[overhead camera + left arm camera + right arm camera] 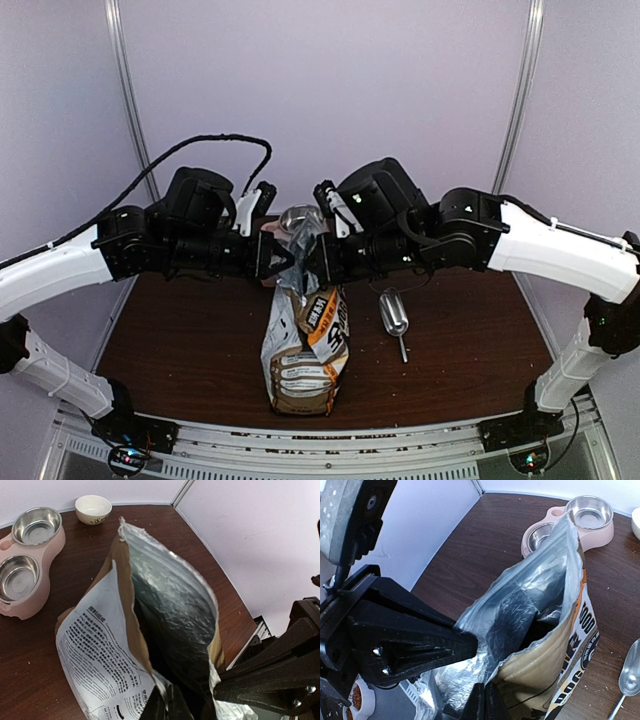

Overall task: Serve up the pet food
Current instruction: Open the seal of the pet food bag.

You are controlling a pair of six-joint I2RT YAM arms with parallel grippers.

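**Both rims of the bag [305, 350] pinched and spread**

One dark brown worktop [470, 340] carries everything. The bag stands upright near its middle, printed front toward the near edge, top torn open and silver lining showing.

The left gripper [282, 258] is clamped on the left rim of the bag's mouth. The right gripper [312, 262] is clamped on the right rim, facing it. The mouth gapes between them. In the left wrist view the text-covered wall of the bag lies on the left and the crinkled lining on the right. In the right wrist view the lining lies on the left and the kraft wall on the right.

The pet food cannot be seen, because the bag's inside is dark past the lining.

The pink feeder [47, 575] sits behind the bag toward the far edge, and bare steel shows in both its bowls. The metal scoop [393, 312] lies flat just right of the bag and apart from it, with its handle pointing to the near edge. A small white bowl [93, 509] stands near the feeder at the far edge, not touching it.
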